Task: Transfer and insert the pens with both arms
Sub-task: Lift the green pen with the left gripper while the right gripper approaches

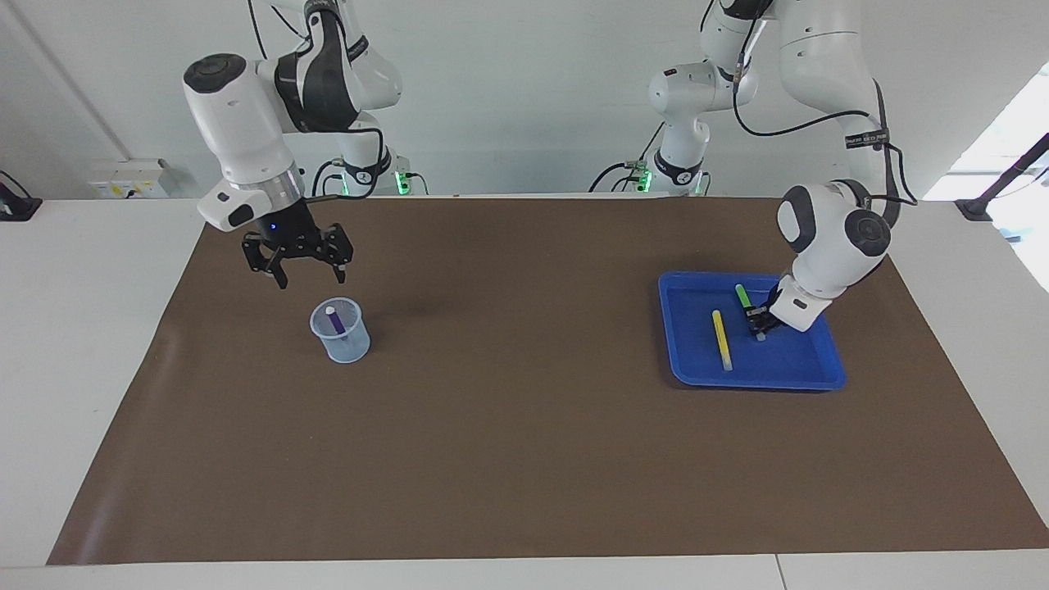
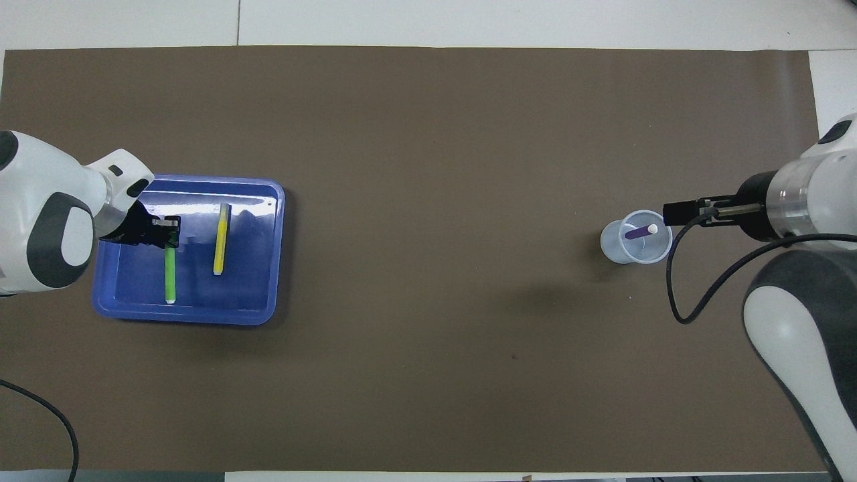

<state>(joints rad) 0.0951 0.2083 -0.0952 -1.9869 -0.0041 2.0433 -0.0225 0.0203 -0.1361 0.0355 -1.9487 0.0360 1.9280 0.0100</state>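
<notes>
Eyes on the left gripper (image 1: 756, 324) first. It's down in the blue tray (image 1: 754, 381) with its fingers pinched narrow on the green pen (image 1: 743, 300). Reading the overhead view as a clock face, that pen runs twelve to six and the grip sits at its twelve o'clock end. I can't tell whether the pen is touching the tray floor or just clear of it. At three o'clock of it, just beside and almost parallel, lies the yellow pen (image 1: 721, 338), untouched.

Now across to the right gripper (image 1: 299, 266). It's up in the air with its fingers spread wide and nothing between them, hanging over the brown mat (image 1: 524, 451) close to the clear cup (image 1: 344, 348). The purple pen (image 1: 333, 321) leans inside that cup, pale tip up. That's one in and two to go, by my count.

Here's what the next move hinges on. From the held green pen, the cup is straight out at three o'clock on that overhead clock, well apart, at the right arm's end of the table. The left arm is the nearer one to the tray and the right arm the nearer one to the cup. So I'd expect a lift, a carry along the table and a hand-over somewhere between. The pen lies flat, crosswise to that path, and will need tipping upright before it can drop in.
</notes>
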